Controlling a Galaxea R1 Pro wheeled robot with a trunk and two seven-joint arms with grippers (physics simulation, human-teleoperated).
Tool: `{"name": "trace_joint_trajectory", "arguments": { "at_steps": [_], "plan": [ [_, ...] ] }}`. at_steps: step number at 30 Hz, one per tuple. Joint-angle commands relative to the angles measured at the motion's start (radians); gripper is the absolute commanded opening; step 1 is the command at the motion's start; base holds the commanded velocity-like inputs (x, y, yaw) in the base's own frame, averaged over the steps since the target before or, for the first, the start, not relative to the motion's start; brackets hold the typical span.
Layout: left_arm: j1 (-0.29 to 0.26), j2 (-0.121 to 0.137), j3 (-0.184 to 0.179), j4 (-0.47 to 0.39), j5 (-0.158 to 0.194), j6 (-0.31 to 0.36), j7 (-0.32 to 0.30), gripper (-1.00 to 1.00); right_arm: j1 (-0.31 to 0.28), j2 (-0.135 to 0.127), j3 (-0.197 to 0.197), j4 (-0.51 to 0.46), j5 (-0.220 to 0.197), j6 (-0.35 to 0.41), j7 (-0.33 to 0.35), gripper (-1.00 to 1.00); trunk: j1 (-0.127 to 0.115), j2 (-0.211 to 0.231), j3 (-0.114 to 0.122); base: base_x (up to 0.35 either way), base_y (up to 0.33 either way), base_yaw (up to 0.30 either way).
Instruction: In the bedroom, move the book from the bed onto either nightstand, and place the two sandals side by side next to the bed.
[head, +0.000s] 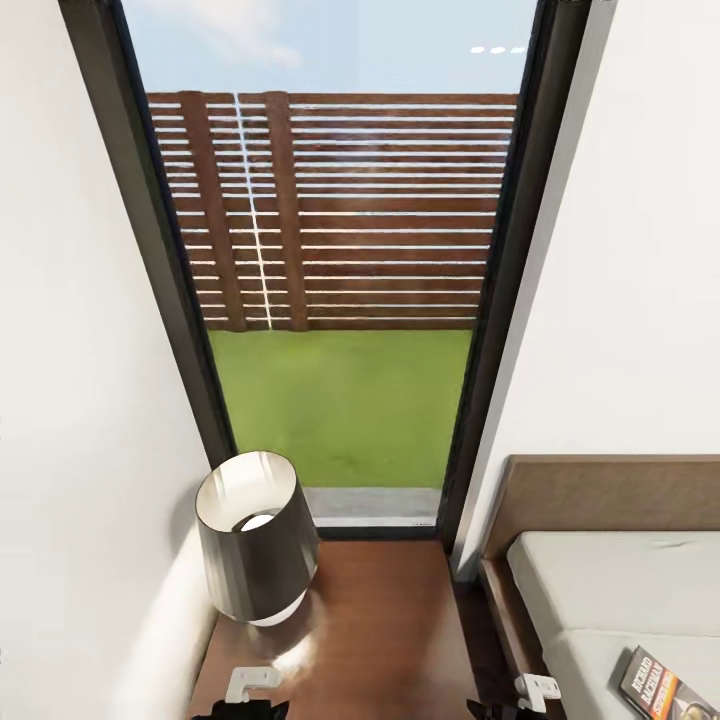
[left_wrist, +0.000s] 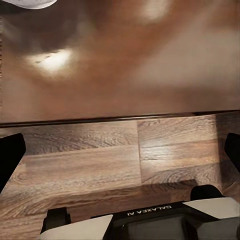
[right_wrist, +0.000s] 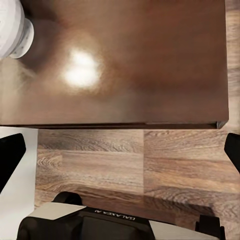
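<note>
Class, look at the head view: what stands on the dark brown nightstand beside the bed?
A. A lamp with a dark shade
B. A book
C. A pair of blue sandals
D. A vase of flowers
A: a lamp with a dark shade stands on the nightstand, while the book lies on the bed.

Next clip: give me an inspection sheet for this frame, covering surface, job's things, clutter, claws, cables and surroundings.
Surface: glossy dark brown nightstand top, bare beside the lamp.
Job's things: book lies on the bed mattress, near the picture's lower right corner; sandals: nothing seen.
Clutter: lamp with dark shade on the nightstand's left part.
Claws: left claw and right claw open, holding nothing, above the wood floor at the nightstand's front edge.
Cables: nothing seen.
Surroundings: white walls, black-framed window, slatted fence, grass.
</note>
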Motion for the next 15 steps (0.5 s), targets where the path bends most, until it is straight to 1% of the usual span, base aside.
{"name": "trace_joint_trajectory", "arguments": {
  "at_steps": [1, 2, 6, 12, 15],
  "plan": [
    [0.005, -0.006, -0.001, -0.001, 0.008, -0.004, -0.008, 1.0, -0.001, -0.002, -0.006, -0.002, -0.01, -0.003, 0.002, 1.0, 0.0, -0.001, -0.002, 0.0, 0.0, 0.0],
    [0.011, -0.011, -0.001, -0.001, 0.008, -0.004, -0.008, 1.0, -0.001, -0.002, -0.011, -0.002, -0.01, -0.003, 0.002, 1.0, 0.0, -0.001, -0.002, 0.0, 0.0, 0.0],
    [0.029, -0.012, -0.001, -0.001, 0.008, -0.004, -0.008, 1.0, -0.001, -0.002, -0.011, -0.002, -0.01, -0.003, 0.003, 1.0, 0.0, -0.001, -0.002, 0.0, 0.0, 0.0],
    [0.059, -0.022, -0.001, -0.001, 0.008, -0.004, -0.008, 1.0, -0.001, -0.003, -0.011, 0.009, -0.014, -0.004, 0.003, 1.0, 0.0, -0.001, -0.002, 0.0, 0.0, 0.0],
    [0.067, -0.023, -0.001, -0.001, 0.008, -0.003, -0.008, 1.0, -0.001, -0.003, -0.011, 0.01, -0.014, -0.004, 0.003, 1.0, 0.0, -0.001, -0.002, 0.142, 0.0, 0.0]
  ]
}}
